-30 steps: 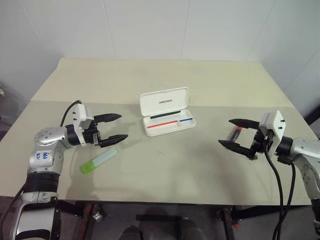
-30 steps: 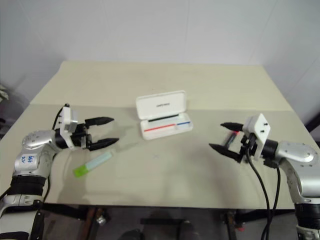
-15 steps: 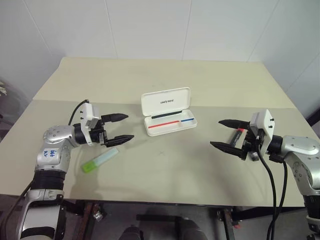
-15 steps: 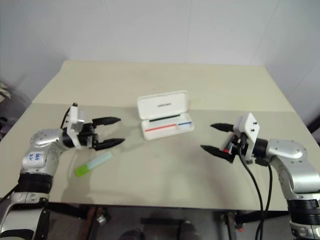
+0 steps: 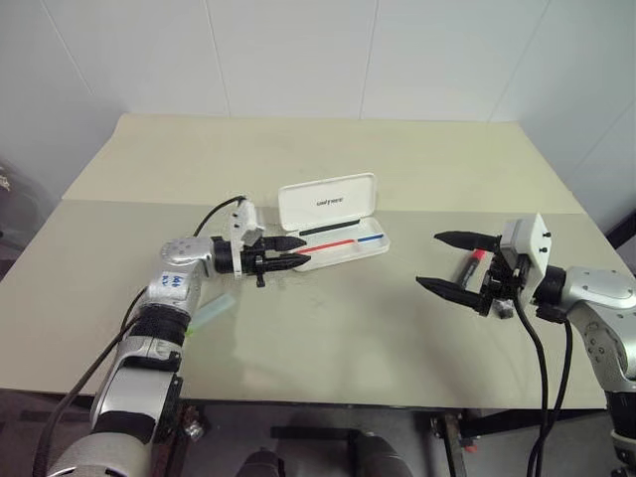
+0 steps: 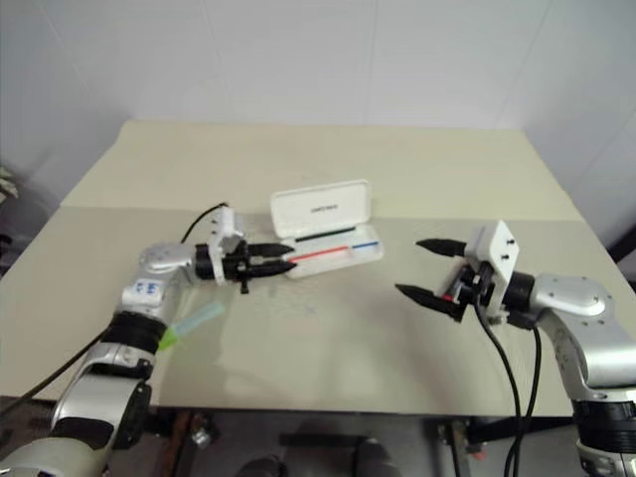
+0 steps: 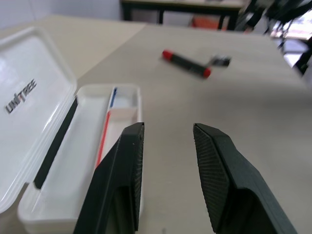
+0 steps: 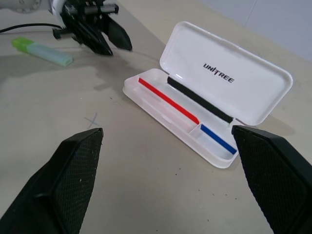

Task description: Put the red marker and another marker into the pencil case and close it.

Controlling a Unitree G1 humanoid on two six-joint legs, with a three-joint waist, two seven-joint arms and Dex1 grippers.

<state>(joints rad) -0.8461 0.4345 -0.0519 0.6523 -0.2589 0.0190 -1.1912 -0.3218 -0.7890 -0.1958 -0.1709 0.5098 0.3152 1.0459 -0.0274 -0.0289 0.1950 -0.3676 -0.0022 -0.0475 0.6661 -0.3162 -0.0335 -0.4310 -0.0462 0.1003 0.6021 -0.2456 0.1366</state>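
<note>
— Two markers are lying loose on the table (image 5: 328, 397) as we are looking down over it. The pencil case (image 5: 333, 223) is sitting open at the centre of the frame, its lid standing up toward the top, red and blue stripes showing in the tray.

— And our arms?

— We are holding the left gripper (image 5: 288, 252) just left of centre, its tips reaching right up beside the left end of the case. In the left wrist view its fingers (image 7: 122, 180) are standing a narrow gap apart, with nothing between them, the case tray just beside one of them.

— So where is the green one lying?

— Another marker (image 6: 191, 324), the green highlighter with the pale cap, is resting on the table in the lower left of the frame, partly hidden under our left forearm. We are also seeing it in the right wrist view (image 8: 41, 50), at the upper left.

— And the red marker?

— The red marker (image 7: 186, 64) is lying flat at the right of the frame, just behind the right gripper (image 5: 449, 261). We are keeping that gripper's fingers spread wide and empty, pointing toward the centre, well apart from the case.
</note>
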